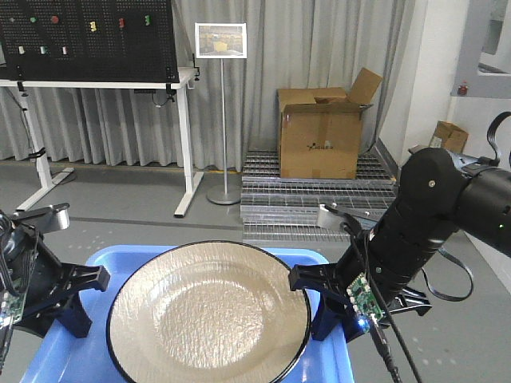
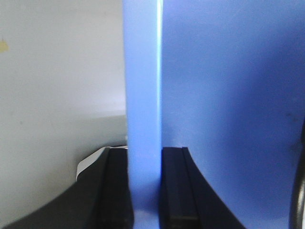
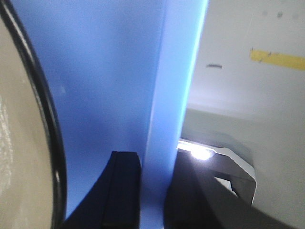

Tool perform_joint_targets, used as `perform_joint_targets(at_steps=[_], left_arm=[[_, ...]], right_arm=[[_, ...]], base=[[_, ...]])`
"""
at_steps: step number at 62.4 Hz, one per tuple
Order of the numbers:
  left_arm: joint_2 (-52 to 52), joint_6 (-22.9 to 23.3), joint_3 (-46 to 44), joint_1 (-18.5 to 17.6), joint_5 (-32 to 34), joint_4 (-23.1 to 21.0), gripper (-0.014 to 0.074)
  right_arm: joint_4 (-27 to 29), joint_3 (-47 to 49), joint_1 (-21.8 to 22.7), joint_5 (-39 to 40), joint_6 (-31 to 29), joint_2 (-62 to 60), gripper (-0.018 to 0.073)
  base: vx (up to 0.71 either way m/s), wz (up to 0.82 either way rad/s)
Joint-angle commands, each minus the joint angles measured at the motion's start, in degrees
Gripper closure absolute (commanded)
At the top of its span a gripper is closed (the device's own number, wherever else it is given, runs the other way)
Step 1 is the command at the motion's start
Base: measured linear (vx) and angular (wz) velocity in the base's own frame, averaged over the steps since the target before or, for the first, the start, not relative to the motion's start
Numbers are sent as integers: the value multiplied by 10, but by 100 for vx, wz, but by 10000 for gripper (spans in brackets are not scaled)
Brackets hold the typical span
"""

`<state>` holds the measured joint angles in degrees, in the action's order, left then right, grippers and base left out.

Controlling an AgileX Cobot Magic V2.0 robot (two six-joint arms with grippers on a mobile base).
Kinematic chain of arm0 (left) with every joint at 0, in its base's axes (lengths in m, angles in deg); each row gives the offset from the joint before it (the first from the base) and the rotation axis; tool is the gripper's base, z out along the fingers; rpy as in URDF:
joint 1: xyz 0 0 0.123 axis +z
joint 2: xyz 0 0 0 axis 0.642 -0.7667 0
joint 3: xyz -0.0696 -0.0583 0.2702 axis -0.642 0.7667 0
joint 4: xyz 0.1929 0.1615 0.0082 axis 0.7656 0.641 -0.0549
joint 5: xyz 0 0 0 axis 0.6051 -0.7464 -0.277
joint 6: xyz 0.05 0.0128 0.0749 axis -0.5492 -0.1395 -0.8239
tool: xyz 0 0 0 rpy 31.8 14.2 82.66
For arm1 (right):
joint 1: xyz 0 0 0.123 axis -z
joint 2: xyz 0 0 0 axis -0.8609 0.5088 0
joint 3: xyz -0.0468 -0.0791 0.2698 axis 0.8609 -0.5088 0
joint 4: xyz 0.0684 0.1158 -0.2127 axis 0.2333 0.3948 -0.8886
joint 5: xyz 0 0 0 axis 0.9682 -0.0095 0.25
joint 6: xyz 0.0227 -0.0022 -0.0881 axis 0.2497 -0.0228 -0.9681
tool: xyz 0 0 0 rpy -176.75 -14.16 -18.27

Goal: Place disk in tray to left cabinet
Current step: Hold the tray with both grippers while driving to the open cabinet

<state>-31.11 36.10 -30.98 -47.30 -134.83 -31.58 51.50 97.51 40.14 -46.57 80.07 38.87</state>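
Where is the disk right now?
Front view, low centre: the disk lies in the blue tray, between the left pincer and right pincer clamped on the tray's side rims.

Cardboard box (image 1: 319, 140) (flaps open), sign stand (image 1: 221, 40)

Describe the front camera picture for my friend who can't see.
A round, glossy tan plate with a thin black rim lies in a flat blue plastic tray whose side rims are clamped by the black jaws of the left arm and right arm. Behind stand grey curtains and an open cardboard box.
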Motion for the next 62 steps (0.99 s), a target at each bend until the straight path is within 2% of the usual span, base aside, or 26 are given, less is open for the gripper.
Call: perform_joint_targets(at_steps=[1, 62], left_arm=[[27, 0, -22, -3, 7, -32, 596], [27, 0, -22, -3, 7, -32, 596]], right_arm=[[30, 20, -2, 7, -13, -33, 560], [30, 20, -2, 7, -13, -33, 560]], base=[[68, 1], [66, -3]])
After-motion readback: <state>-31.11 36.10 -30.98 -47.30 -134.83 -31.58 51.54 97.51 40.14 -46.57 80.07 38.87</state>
